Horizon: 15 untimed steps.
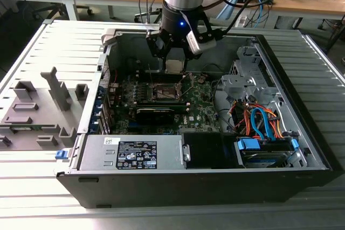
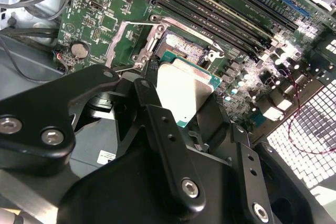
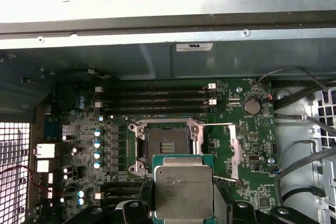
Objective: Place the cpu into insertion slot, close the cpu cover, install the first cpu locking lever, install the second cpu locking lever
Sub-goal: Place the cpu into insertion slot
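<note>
Cpu (image 3: 184,191) is clamped btwn fingers of gripper (image 1: 176,64), closed on its edges, held just above slot (image 3: 166,148); cover (image 3: 236,150) seen open.

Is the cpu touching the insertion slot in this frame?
Apart. In the exterior view the gripper holds the cpu clear above the motherboard; the first wrist view shows the insertion slot empty beyond it.

Silvery square cpu (image 3: 184,192) held aloft, flat face showing, just beside the dark, open, empty insertion slot (image 3: 167,148)
</note>
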Motion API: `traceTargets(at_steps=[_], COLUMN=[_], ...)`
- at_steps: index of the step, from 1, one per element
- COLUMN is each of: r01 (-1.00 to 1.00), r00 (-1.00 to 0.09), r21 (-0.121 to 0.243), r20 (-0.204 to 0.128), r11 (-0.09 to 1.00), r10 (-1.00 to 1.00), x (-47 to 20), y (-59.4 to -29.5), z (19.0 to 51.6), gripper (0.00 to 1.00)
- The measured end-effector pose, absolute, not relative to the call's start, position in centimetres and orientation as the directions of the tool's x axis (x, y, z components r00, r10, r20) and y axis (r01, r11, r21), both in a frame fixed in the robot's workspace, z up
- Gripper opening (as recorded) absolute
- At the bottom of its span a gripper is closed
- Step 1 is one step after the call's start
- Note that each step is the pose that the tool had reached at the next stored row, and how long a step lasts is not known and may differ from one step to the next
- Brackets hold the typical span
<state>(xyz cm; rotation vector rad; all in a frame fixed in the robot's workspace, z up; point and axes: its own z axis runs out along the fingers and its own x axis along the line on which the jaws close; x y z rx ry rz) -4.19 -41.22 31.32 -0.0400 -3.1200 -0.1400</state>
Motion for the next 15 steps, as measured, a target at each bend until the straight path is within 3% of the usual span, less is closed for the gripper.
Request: traceTargets(at_steps=[15], r01=[0.026], r00=[-1.0], r21=[0.089], r20=[0.019], r11=[0.996], r10=[0.025], x=[-4.25], y=[-41.22], z=[30.99], gripper=[0.54])
